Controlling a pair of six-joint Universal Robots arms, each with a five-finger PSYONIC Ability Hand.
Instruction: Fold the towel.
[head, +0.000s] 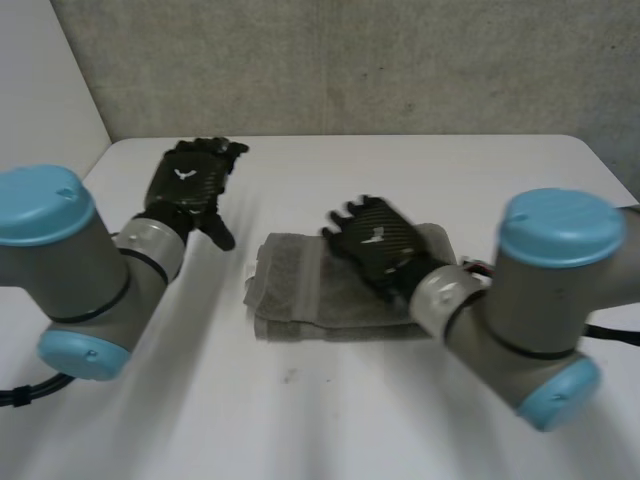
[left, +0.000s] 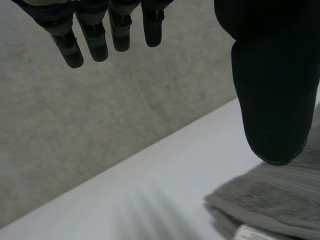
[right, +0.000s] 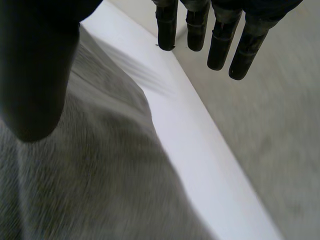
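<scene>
We see the grey folded terry towel (head: 295, 290) lying flat near the middle of the white table (head: 300, 420). The black right hand (head: 375, 245) sits over the towel's three o'clock half, palm down, with its fingers (right: 220, 45) straight, apart and gripping nothing. The palm does not touch the cloth. The black left hand (head: 190, 185) is off the towel at its ten o'clock, over bare tabletop. Its fingers (left: 95, 45) are also straight, and it holds nothing.
</scene>
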